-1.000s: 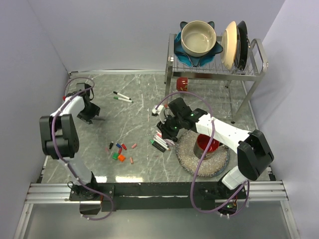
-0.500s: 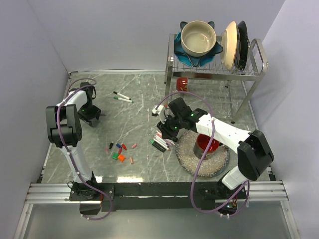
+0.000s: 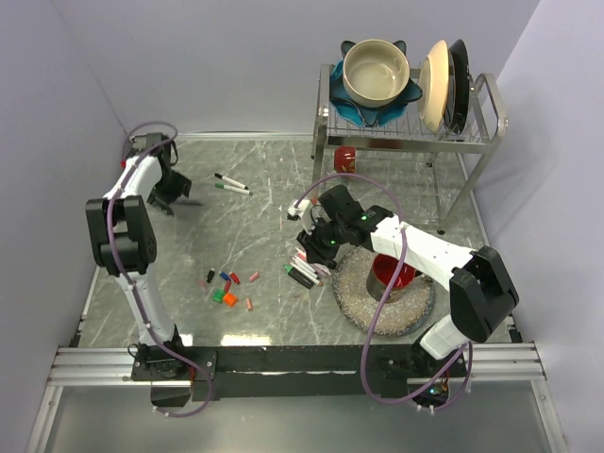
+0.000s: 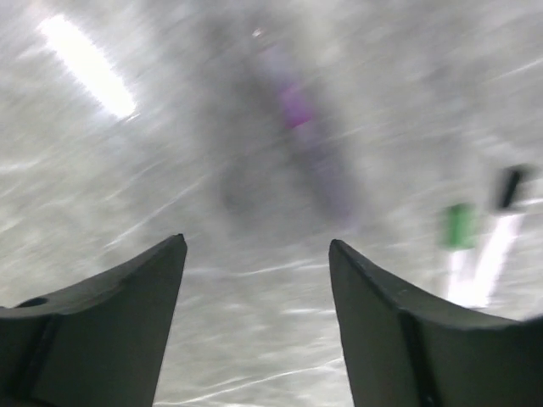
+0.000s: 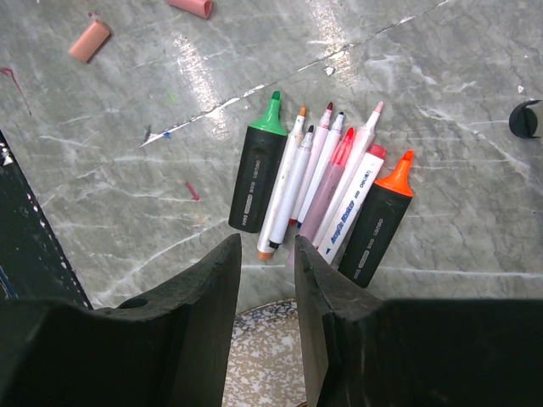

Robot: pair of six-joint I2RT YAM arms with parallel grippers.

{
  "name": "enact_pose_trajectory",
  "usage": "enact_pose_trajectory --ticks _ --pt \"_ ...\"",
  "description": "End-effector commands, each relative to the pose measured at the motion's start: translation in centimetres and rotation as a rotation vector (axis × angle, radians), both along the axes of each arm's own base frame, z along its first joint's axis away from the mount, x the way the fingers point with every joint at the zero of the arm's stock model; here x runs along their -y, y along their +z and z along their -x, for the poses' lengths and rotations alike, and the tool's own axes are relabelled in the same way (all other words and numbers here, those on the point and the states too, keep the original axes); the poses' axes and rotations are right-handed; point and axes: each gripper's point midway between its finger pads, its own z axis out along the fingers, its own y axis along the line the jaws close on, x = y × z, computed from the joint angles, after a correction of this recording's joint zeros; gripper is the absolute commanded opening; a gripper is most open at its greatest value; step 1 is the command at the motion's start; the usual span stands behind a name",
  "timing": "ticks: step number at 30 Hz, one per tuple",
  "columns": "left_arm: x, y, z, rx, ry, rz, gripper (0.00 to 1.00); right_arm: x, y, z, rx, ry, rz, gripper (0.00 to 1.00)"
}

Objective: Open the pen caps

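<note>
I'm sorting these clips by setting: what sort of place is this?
Most likely a robot test cell staged like a kitchen counter: a marble-patterned table boxed in by plain walls, a metal dish rack holding a bowl and plates, and two robot arms.

Two black highlighters here, a green-tipped one (image 5: 257, 178) and an orange-tipped one (image 5: 377, 225). Between them is a bunch of slim pens (image 5: 316, 182), six or seven, overlapping too much to settle it. Three capped markers (image 3: 232, 189) lie apart from that lot. There are about nine loose caps (image 3: 226, 288): one green, one orange, one blue, one black, the rest reds and pinks. The dish rack (image 3: 492, 106) carries two bowls (image 3: 376, 71) and two plates (image 3: 436, 85). Two red cups (image 3: 394, 274), one round mat (image 3: 363, 300).
</note>
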Motion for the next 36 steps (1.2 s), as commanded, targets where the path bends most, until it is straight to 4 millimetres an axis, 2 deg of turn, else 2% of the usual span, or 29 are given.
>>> enact_pose_trajectory --ticks 1,2,3,4,5,6,7,9,10,17,19,22,23,25,26,27,28,29,30,31,32,33,34,35,36 --pt "0.2 -0.2 -3.4 -0.015 0.040 0.039 0.76 -0.4 0.9 -0.3 0.023 0.020 -0.015 0.40" --pt "0.0 -0.3 -3.8 -0.023 0.058 0.034 0.77 -0.4 0.9 -0.3 0.023 0.020 -0.015 0.40" --pt "-0.2 0.6 -4.8 -0.008 0.063 0.030 0.78 -0.4 0.9 -0.3 0.023 0.021 -0.014 0.39" --pt "-0.3 -0.6 -5.2 -0.031 0.067 0.031 0.78 -0.3 0.7 -0.3 0.018 0.019 -0.012 0.39" --pt "-0.4 -0.8 -5.6 -0.030 0.067 0.032 0.79 -0.4 0.8 -0.3 0.019 0.022 -0.012 0.39" --pt "-0.4 0.0 -6.8 -0.001 0.065 0.028 0.79 -0.4 0.8 -0.3 0.019 0.022 -0.011 0.39" --pt "-0.4 -1.5 -6.5 -0.048 0.067 0.035 0.80 -0.4 0.7 -0.3 0.017 0.023 -0.010 0.39" --pt "-0.5 -1.2 -7.3 -0.044 0.073 0.032 0.80 -0.3 0.8 -0.3 0.020 0.023 -0.010 0.40" --pt "-0.4 -2.1 -7.0 -0.076 0.071 0.032 0.80 -0.4 0.8 -0.3 0.021 0.024 -0.011 0.40" --pt "-0.7 -4.7 -5.6 -0.181 0.055 0.014 0.80 -0.4 1.2 -0.3 0.023 0.028 -0.019 0.39" --pt "-0.7 -6.0 -5.0 -0.226 0.038 0.019 0.77 -0.4 1.3 -0.2 0.026 0.029 -0.021 0.39" --pt "-0.4 -6.6 -3.9 -0.270 0.012 0.024 0.71 -0.4 1.5 -0.2 0.032 0.029 -0.025 0.39" --pt "-0.4 -7.3 -2.9 -0.301 0.002 0.023 0.68 -0.4 1.6 -0.2 0.035 0.029 -0.025 0.39" --pt "-0.5 -6.5 -3.0 -0.268 -0.011 0.015 0.56 -0.4 1.8 -0.3 0.041 0.028 -0.029 0.39" --pt "-0.4 -7.2 -1.9 -0.293 -0.028 0.019 0.51 -0.4 1.9 -0.2 0.044 0.028 -0.031 0.39" --pt "-0.4 -6.0 -2.8 -0.228 -0.044 0.015 0.39 -0.4 2.1 -0.2 0.048 0.029 -0.036 0.39" --pt "-0.1 -5.7 -2.8 -0.209 -0.109 0.023 0.31 -0.4 2.3 -0.2 0.051 0.029 -0.039 0.40" --pt "1.0 -6.6 -1.5 -0.225 -0.157 0.064 0.24 -0.3 2.4 -0.2 0.054 0.028 -0.041 0.40" --pt "1.3 -4.2 -2.2 -0.131 -0.200 0.058 0.15 -0.3 2.5 -0.2 0.055 0.028 -0.044 0.39" --pt "1.5 -3.1 -3.9 -0.017 -0.260 0.034 0.14 -0.3 2.8 -0.1 0.061 0.029 -0.051 0.39" --pt "2.8 -4.5 -2.0 -0.009 -0.310 0.090 0.14 -0.2 2.9 -0.1 0.061 0.026 -0.053 0.39" --pt "3.0 -1.3 -2.5 0.103 -0.341 0.073 0.13 -0.2 2.8 -0.1 0.060 0.027 -0.054 0.39" --pt "3.0 -0.2 -3.4 0.193 -0.379 0.056 0.12 -0.2 3.1 0.1 0.060 0.032 -0.064 0.39" --pt "3.6 -0.6 -2.1 0.195 -0.403 0.073 0.10 -0.3 3.2 0.2 0.062 0.039 -0.068 0.39" --pt "4.1 1.5 -2.1 0.254 -0.427 0.080 0.04 -0.3 3.5 0.3 0.068 0.043 -0.073 0.39"
